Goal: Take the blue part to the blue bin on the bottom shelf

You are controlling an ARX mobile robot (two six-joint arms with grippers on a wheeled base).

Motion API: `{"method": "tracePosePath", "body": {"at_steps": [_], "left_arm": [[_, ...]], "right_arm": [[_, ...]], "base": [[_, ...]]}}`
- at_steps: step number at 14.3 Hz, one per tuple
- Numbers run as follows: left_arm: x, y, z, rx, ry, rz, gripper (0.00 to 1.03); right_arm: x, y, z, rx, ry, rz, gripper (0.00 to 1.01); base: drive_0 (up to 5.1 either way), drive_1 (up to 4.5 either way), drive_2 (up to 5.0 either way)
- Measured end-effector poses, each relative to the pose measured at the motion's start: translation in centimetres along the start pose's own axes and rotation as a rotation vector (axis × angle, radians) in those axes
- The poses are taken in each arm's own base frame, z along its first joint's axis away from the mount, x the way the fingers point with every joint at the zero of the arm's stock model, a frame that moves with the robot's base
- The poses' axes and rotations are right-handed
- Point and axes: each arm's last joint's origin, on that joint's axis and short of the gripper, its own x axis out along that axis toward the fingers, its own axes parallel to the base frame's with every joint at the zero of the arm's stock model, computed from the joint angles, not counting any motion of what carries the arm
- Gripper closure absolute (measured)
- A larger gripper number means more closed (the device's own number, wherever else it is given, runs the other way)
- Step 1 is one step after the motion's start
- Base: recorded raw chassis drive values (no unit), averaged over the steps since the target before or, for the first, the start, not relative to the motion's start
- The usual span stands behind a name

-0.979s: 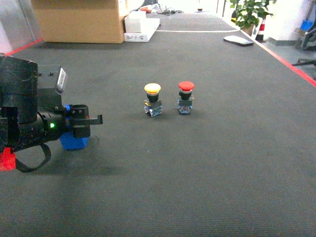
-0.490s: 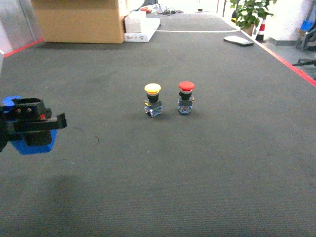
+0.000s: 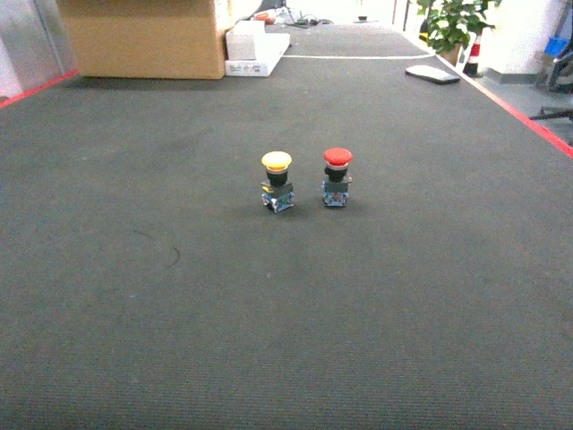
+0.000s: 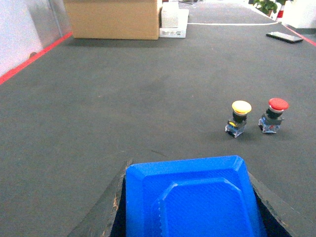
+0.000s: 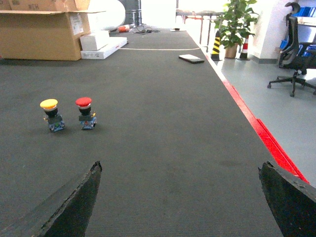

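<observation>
Blue part: held between the left hand's two fingers, above the dark tabletop.
Left hand: clenched on the blue part.
Right hand: spread wide, holding nothing.
Table: yellow button beside red button.

- A matt, finely ribbed dark tabletop is seen.
- The blue part looks of smooth, slightly glossy plastic.
- The far left box appears plain brown cardboard.
</observation>
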Motion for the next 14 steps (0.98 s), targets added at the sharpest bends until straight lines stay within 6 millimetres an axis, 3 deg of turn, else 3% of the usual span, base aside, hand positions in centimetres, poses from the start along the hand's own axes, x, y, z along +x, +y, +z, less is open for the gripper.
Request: {"method": "tracePosePath", "body": {"at_steps": [2,4,14], "left_arm": [[-2.5,0.7,1.0,-0.020,-0.048,0.017,0.59],[-3.9,1.7,1.3,-0.031,-0.067,0.047,0.59],[-3.9,1.7,1.3,-0.029,-0.069,0.052,0.59]], "right_arm": [[0.0,0.0,0.0,0.000,0.000,0.000,0.03],[0.0,0.0,0.0,0.000,0.000,0.000,0.03],[0.0,0.0,0.0,0.000,0.000,0.000,0.03]], "base": [[0.0,0.00,0.0],[0.0,0.00,0.0],[0.0,0.00,0.0]]}}
